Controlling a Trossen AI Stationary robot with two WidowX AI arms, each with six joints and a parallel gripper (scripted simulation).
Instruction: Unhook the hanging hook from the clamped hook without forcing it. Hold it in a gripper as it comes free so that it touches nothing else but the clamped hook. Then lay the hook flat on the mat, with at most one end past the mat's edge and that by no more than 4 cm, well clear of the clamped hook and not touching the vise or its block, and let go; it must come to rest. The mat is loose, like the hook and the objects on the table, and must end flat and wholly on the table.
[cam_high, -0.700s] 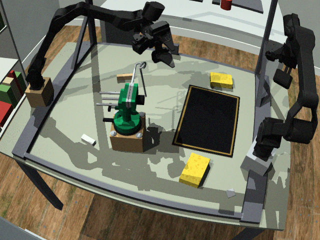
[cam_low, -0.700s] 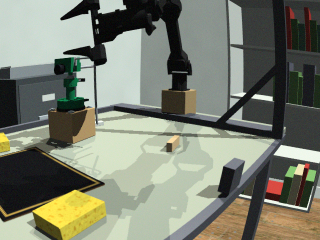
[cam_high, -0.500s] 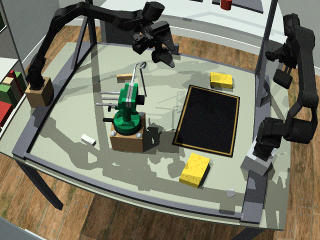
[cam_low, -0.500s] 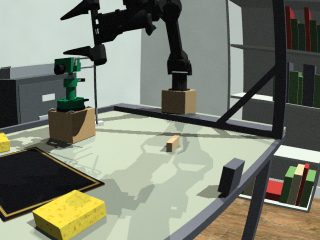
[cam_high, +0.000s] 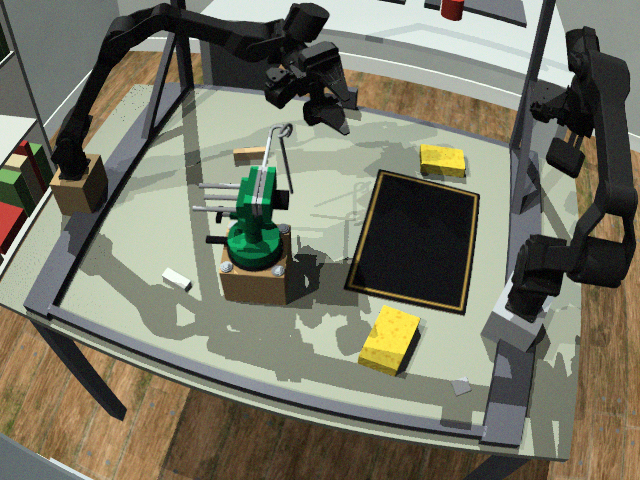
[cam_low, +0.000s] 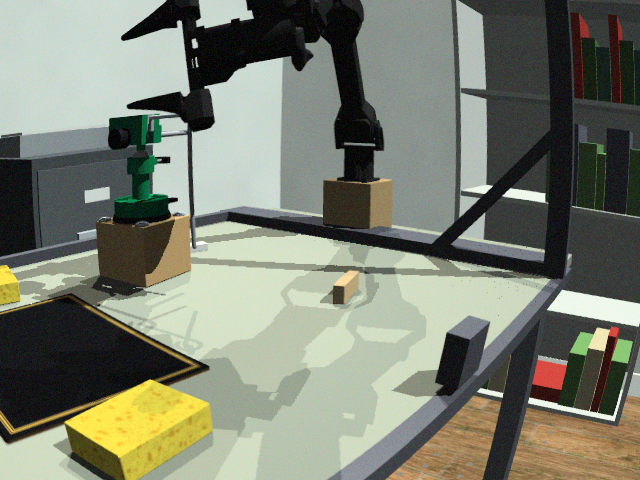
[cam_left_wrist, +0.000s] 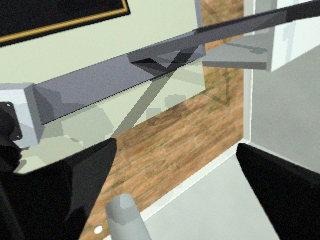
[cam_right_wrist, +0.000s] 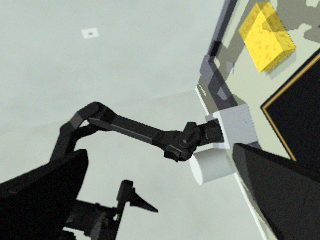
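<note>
A green vise (cam_high: 256, 206) stands on a wooden block (cam_high: 254, 281) and clamps a grey hook (cam_high: 267, 155) that points up. A second grey hook (cam_high: 285, 160) hangs from the clamped hook's top and dangles free beside the vise; it also shows in the exterior view (cam_low: 190, 186). My right gripper (cam_high: 334, 103) is open and empty, just above and behind the hooks' tops, touching neither; in the exterior view its fingers (cam_low: 152, 62) spread wide. My left gripper (cam_high: 560, 139) is open and empty, folded back high at the table's side. The black mat (cam_high: 415, 240) lies flat.
Two yellow sponges (cam_high: 442, 160) (cam_high: 388, 338) lie beside the mat's ends. A small wooden block (cam_high: 249, 153) lies behind the vise and a white block (cam_high: 176, 279) in front of it. Frame posts (cam_high: 529, 77) stand at the back edge. A dark block (cam_low: 460, 356) sits at one edge.
</note>
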